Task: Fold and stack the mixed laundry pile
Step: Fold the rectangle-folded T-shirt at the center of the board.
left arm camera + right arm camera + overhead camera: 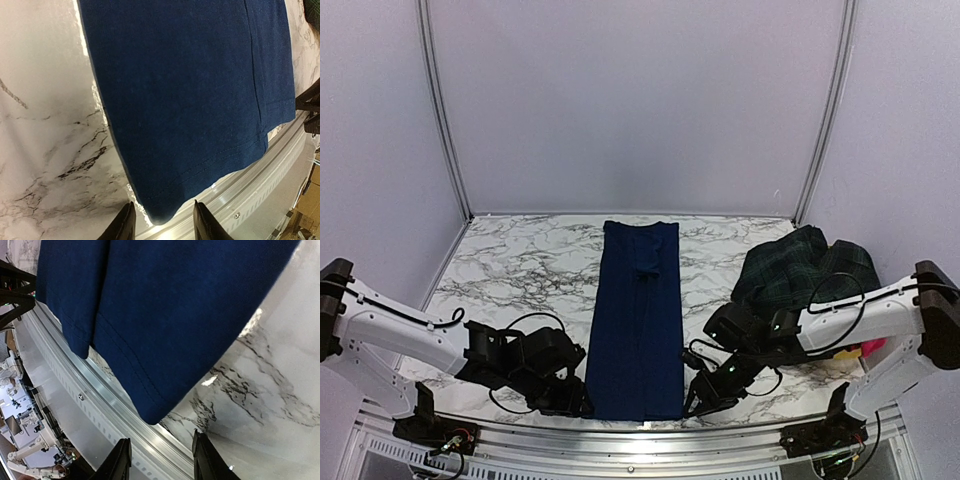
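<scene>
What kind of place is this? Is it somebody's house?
Probably a robot lab booth, not a house: plain white walls, a left arm and right arm fixed at a marble table's edge, a blue cloth laid flat.

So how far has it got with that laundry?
Done: the navy cloth lies folded into a long strip. In hand: the left gripper and right gripper, both open, sit at its near corners, nothing gripped yet. Remaining: the plaid garment sits heaped, nothing stacked.
</scene>
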{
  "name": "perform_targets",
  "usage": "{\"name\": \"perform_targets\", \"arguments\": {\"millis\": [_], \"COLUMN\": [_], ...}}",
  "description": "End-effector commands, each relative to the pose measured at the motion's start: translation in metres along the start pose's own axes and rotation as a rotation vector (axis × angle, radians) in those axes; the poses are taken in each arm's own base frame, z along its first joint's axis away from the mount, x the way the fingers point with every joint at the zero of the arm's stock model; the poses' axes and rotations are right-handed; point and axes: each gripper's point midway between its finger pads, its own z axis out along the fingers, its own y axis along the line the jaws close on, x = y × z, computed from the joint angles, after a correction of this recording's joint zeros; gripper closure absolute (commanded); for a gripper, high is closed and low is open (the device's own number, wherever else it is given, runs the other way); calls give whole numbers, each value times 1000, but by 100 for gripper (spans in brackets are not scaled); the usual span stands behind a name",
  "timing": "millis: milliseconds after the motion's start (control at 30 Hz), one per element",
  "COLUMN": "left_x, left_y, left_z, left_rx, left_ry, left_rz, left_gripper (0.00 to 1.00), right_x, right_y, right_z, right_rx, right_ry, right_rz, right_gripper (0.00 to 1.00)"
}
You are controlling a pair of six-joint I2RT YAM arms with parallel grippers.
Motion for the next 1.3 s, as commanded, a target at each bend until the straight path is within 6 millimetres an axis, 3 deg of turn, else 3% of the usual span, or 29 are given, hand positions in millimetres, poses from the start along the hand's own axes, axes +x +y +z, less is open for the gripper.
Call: {"name": "perform_targets", "arguments": {"millis": [0, 600, 700, 833, 867, 1067, 1267], "left_x": [8, 12, 11, 11, 13, 20, -5], "left_y": [-3, -7, -8, -20, -25, -49, -55], "left_z": [9, 19, 18, 16, 15, 5, -18], "left_rx": [15, 20, 22, 50, 60, 110, 151], "left_ry": [30, 54, 48, 50, 51, 54, -27], "left_rz": [1, 5, 7, 57, 80, 163, 140], "left_gripper": [59, 70, 74, 96, 100, 100, 100], "right_x": [-1, -10, -11, -9, -8, 3, -12], "right_y": [5, 1, 2, 6, 8, 24, 35], "right_z": [10, 27, 27, 25, 24, 14, -5], "right_rx": [-10, 12, 12, -5, -8, -38, -9], "right_ry": [9, 23, 25, 31, 29, 17, -50], "right_rz": [-22, -47, -52, -69, -78, -116, -141], "right_gripper": [62, 65, 75, 100, 100, 100, 100]}}
